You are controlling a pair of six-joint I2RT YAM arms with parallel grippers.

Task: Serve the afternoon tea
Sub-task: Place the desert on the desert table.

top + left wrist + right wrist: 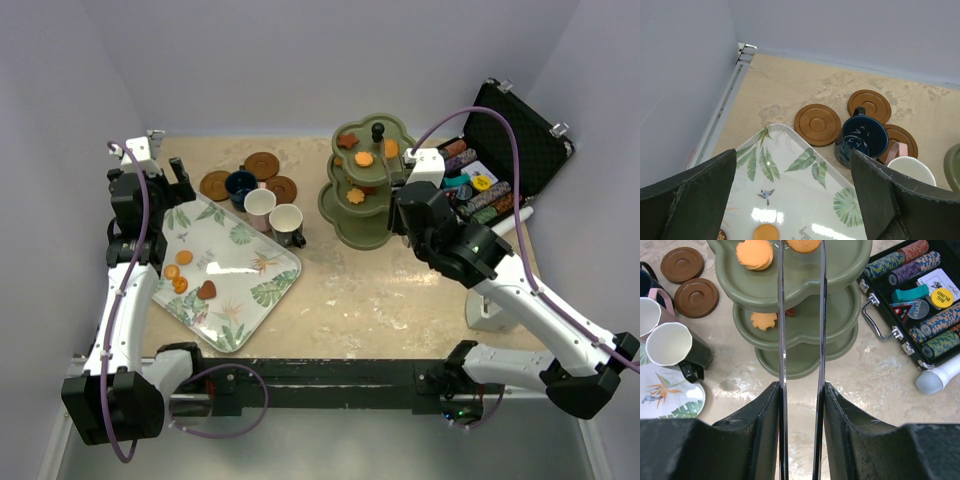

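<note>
**Left gripper** (792, 210): jaws wide apart, empty, poised over the far-left corner of the leaf-patterned tray (786, 146).

**Right gripper** (393, 158): thin fingers nearly parallel with a round orange biscuit (803, 244) between the tips, over the top tier of the olive-green stand (842, 270). Clamped or merely bracketed – cannot tell.

**Stand:** near the far edge, right of centre.

**Saucers** (817, 124), **navy cup** (864, 140), **cream cup** (669, 344): clustered left of the stand, just beyond the tray.

Left arm's (122, 300) jaws gape wide; right arm's (530, 300) jaws pinch a biscuit (803, 244).
</note>
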